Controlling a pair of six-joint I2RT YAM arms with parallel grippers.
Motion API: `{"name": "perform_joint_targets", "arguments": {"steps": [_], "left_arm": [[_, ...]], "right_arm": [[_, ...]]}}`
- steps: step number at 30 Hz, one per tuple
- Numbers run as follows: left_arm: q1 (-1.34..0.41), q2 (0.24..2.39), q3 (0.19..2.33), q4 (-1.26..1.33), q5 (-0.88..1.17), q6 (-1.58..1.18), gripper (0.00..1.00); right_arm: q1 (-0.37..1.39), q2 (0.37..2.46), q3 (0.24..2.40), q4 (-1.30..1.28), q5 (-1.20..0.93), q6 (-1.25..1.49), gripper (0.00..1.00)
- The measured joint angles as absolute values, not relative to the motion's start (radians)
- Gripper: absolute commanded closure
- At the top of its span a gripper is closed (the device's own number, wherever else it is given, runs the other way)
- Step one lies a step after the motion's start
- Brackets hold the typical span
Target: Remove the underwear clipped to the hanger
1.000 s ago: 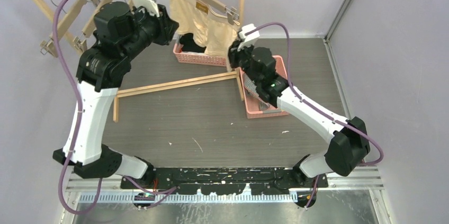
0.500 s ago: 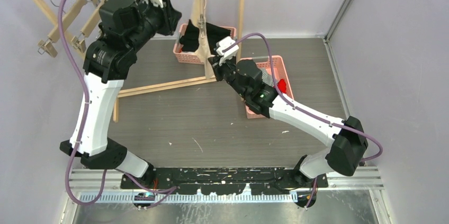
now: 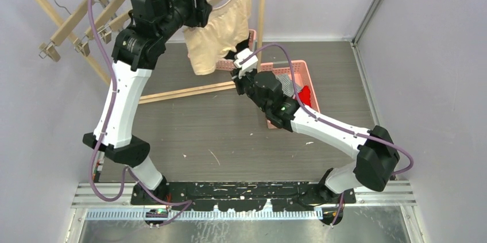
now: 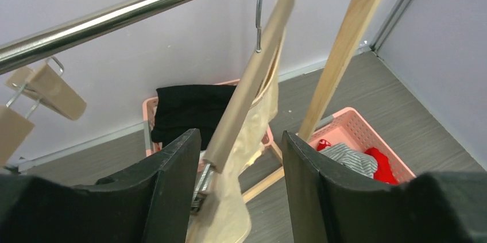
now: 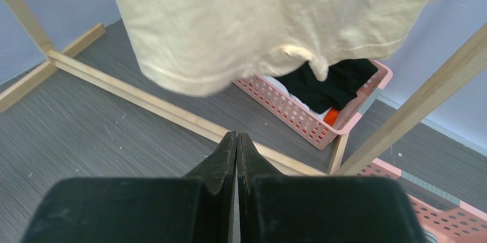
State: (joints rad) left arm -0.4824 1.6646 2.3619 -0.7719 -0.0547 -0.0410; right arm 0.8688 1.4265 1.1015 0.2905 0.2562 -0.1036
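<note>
Red underwear (image 4: 380, 164) and striped underwear (image 4: 350, 157) lay in a basket (image 4: 357, 123); beige underwear (image 3: 221, 33) hung clipped. Left tool (image 4: 238, 139) was apart, right tool (image 5: 236, 139) together.

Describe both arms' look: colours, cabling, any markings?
Both alike: left arm and right arm have white link shells with bulky black joint housings. A purple cable loops outside each, ending by a white camera block. The fingers are matte black: the left gripper has broad flat ones, the right gripper tapered ones. A green light glows on the right forearm. No readable markings.
</note>
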Motion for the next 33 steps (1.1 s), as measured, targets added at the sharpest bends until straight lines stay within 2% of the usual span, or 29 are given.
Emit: {"name": "perform_joint_targets", "arguments": {"steps": [14,33], "left_arm": [[-0.439,1.724,2.387,-0.707,-0.12,0.043,0.42],[-0.404,1.773,2.4,-0.69,-0.039,0.039,0.5]], "right_arm": [[0.874,1.384,1.034,0.292,0.269,-0.117,0.94],[0.875,1.365,0.987,0.305,0.283,-0.129,0.94]]}}
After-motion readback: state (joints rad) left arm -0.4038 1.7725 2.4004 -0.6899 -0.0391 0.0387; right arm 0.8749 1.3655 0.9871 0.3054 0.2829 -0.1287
